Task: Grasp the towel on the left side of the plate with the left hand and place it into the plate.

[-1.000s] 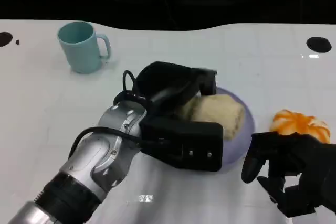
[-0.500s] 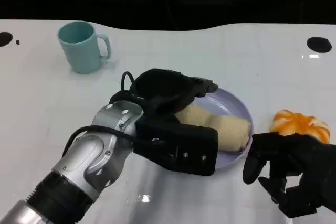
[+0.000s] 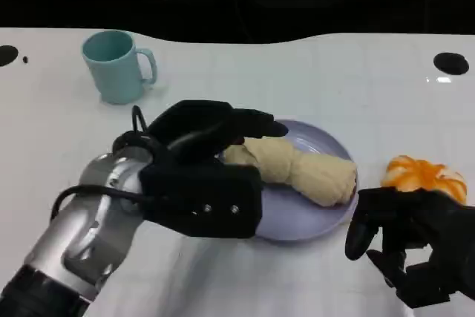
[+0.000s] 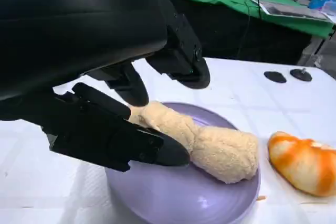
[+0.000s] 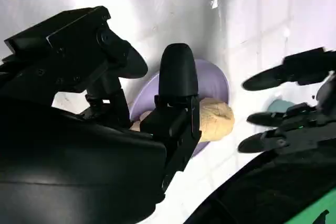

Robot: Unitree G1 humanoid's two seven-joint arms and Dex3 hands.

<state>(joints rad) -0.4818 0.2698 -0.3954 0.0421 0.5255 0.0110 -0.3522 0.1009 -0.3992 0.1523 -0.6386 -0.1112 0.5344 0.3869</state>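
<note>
The rolled beige towel lies inside the lilac plate, slanting across it. The left hand hangs over the plate's left edge, fingers spread and released, grasping nothing, their tips just beside the towel's near end. The right hand hovers to the right of the plate, fingers loosely apart and empty. An orange object sits right of the plate; a teal mug stands well beyond the plate on the white tabletop
</note>
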